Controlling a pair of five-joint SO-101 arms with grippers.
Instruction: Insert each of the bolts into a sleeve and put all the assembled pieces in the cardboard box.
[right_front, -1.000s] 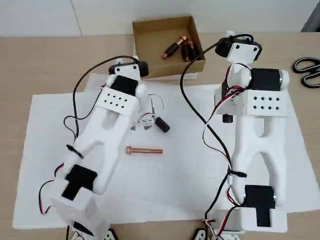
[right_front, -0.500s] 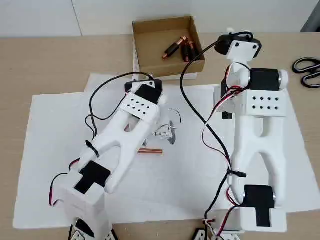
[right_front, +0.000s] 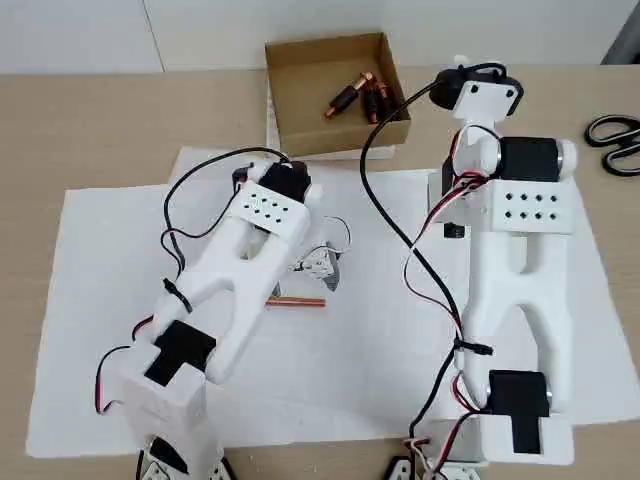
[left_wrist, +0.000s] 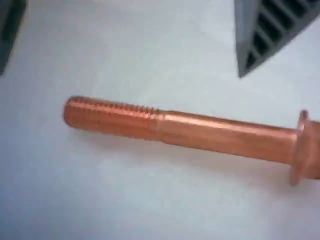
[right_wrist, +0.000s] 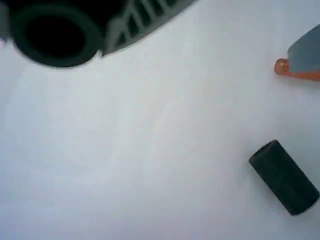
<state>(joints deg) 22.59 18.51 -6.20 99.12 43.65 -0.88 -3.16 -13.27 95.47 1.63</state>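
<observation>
A copper bolt lies flat on the white sheet; in the high view its shaft pokes out from under the left arm. My left gripper hovers just above it, open, one ribbed finger to one side. A loose black sleeve lies on the sheet close by. My right gripper is shut on another black sleeve, held above the sheet's right part. The cardboard box at the back holds assembled pieces.
Black scissors lie at the table's far right edge. Black cables loop from both arms over the middle of the sheet. The left arm's body covers much of the sheet's left half.
The left arm swung away from the loose sleeve, first right, then back and down, so its gripper now hangs over the bolt. The right arm has kept still with its sleeve.
</observation>
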